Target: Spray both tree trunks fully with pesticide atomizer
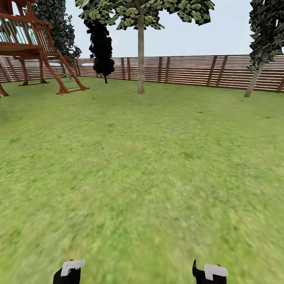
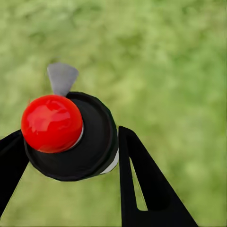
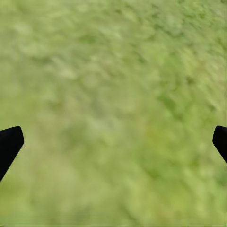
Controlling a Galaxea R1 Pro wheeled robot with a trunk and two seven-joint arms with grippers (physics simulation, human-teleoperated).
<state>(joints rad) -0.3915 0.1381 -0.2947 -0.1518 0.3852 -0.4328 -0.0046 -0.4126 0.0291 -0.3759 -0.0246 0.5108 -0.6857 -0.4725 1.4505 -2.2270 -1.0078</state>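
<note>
The jaws of the left gripper [image 2: 71, 156] are clenched on the pesticide atomizer [image 2: 71, 137], its red cap and grey nozzle tip at the centre left of the left wrist frame; the right gripper [image 3: 113, 142] has its jaws released, wide apart over bare lawn [image 3: 113, 71]. In the head view a tree [image 1: 141, 47] with a thick straight trunk stands at upper centre before the wooden fence [image 1: 189, 71], well apart from the robot, with a play tower [image 1: 31, 47] at upper left. A leaning trunk at upper right may be the second tree, though it is hard to tell. Spraying from here would likely waste pesticide on grass: the trunk is too far off.
</note>
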